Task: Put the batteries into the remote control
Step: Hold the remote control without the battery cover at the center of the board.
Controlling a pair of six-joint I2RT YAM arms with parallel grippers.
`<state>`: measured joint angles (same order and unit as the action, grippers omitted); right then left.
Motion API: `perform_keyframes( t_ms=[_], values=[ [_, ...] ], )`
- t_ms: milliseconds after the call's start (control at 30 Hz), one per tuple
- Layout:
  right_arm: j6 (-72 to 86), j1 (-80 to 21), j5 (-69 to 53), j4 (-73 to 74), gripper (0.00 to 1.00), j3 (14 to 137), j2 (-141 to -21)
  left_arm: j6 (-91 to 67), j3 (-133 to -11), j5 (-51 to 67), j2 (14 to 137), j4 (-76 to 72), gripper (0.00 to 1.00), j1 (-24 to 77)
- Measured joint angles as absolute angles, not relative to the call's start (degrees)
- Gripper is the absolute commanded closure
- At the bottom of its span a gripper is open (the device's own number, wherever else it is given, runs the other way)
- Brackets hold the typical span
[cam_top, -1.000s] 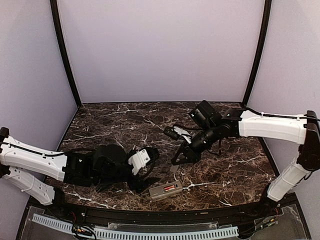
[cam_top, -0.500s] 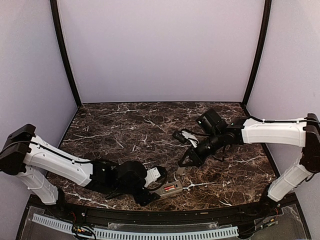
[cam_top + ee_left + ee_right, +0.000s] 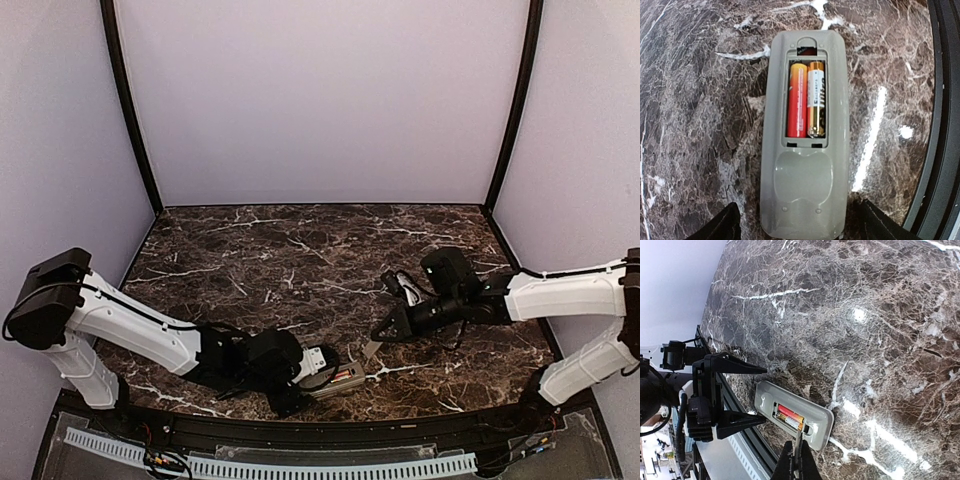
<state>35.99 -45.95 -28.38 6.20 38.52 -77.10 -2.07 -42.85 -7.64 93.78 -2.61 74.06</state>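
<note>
The light grey remote control (image 3: 340, 379) lies back-up near the table's front edge, its battery bay uncovered. Two batteries (image 3: 806, 100), one red and one gold, lie side by side in the bay. They also show in the right wrist view (image 3: 790, 418). My left gripper (image 3: 312, 372) is open, with its two dark fingertips (image 3: 730, 226) on either side of the remote's (image 3: 802, 200) near end. My right gripper (image 3: 388, 332) is shut on a thin grey cover plate (image 3: 798, 442), held edge-on just above the remote's (image 3: 817, 430) other end.
The dark marble table (image 3: 260, 260) ends at a black front rail (image 3: 940, 125) just beside the remote. Lavender walls close in the back and sides. A white slotted strip (image 3: 270, 465) runs below the rail.
My left arm has lowered, bringing its open jaws around the remote's end. My right gripper has moved right and toward the front with the plate in it.
</note>
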Motion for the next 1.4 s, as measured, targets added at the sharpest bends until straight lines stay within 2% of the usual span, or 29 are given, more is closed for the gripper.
perform_keyframes(
  t_ms=[267, 533, 967, 1400],
  values=[
    [47.0, -46.1, -25.0, -6.2, 1.0, 31.5, -75.6, -2.1, -43.0, -4.9, 96.4, -6.0, 0.52, 73.2],
    [48.8, -46.1, -24.3, -11.9, 1.0, 30.9, -76.4, -2.2, -46.4, -3.6, 100.1, -7.6, 0.68, 73.1],
    [44.0, -44.6, -25.8, -12.1, 1.0, 30.9, -76.6, -3.8, -60.4, -6.7, 111.2, -6.7, 0.68, 72.9],
    [43.4, -42.2, -28.6, -15.6, 1.0, 25.9, -80.3, -3.8, -61.5, -5.3, 111.9, -6.5, 0.68, 71.5]
  ],
)
